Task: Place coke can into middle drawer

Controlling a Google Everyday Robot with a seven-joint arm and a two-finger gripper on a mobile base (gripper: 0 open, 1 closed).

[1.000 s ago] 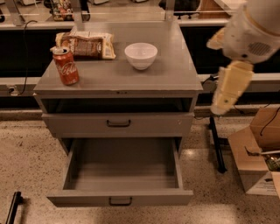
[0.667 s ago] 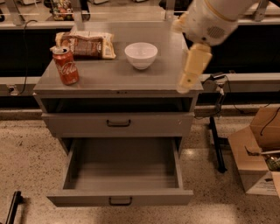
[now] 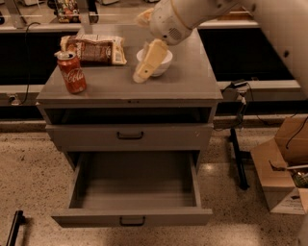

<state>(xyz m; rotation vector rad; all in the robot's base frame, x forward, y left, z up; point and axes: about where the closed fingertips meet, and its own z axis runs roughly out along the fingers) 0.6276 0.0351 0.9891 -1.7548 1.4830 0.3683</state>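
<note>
The small red coke can [image 3: 72, 72], silver-topped, stands upright at the left front of the grey cabinet top [image 3: 183, 86], just before a brown snack bag [image 3: 94, 49]. Centre: the cream gripper [image 3: 147, 67] hangs over the top, overlapping a white bowl [image 3: 166, 61]; it is spread open. Below, the grey middle drawer [image 3: 132, 217] lies pulled open.

The cream plastic pincer [image 3: 142, 74], over the grey tabletop [image 3: 185, 81], hides the round white bowl [image 3: 166, 64]'s left part; its arm [image 3: 192, 14] leaves the top edge.
</note>
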